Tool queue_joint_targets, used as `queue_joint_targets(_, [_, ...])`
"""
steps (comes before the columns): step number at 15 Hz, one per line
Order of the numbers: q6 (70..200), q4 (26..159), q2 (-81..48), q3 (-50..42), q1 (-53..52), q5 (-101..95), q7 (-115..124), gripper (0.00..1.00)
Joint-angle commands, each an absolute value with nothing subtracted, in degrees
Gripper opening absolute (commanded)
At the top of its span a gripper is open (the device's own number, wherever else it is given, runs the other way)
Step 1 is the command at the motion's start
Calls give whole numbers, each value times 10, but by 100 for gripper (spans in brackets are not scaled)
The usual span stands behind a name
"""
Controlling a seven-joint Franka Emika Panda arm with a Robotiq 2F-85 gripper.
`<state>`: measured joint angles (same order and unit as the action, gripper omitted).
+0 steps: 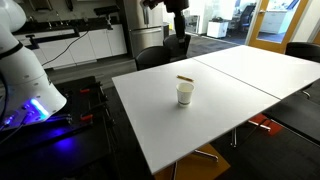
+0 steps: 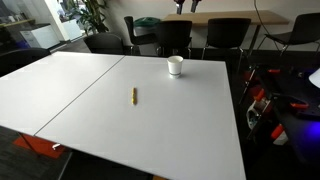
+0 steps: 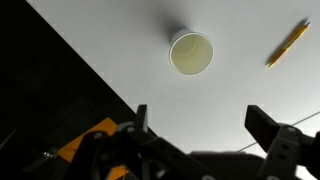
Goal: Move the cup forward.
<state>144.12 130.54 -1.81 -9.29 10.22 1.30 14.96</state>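
"Wrist view: how is the gripper (image 3: 205, 128)?"
"Spread open, empty, well above the worktop (image 3: 240, 90)."
"And the cup (image 3: 190, 53)?"
"Upright on the worktop, ahead of the gripper, almost on its midline. A descent would probably need a small advance first."

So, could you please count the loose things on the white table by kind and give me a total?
white cup: 1
thin yellow stick: 1
Total: 2
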Motion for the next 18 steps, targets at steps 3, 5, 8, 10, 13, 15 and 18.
queue_joint_targets(3, [1440, 1306, -42, -102, 100, 13, 149, 100])
queue_joint_targets(5, [1440, 1306, -46, -102, 100, 13, 149, 100])
queue_joint_targets(8, [1463, 1295, -73, -103, 97, -2, 171, 100])
queue_joint_targets(10, [1448, 1283, -98, -101, 97, 13, 154, 100])
queue_joint_targets(13, [1452, 1267, -139, -93, 99, 41, 115, 100])
queue_joint_targets(15, [1458, 1253, -168, -93, 100, 39, 102, 100])
queue_joint_targets(18, [1485, 1235, -208, -94, 101, 36, 90, 100])
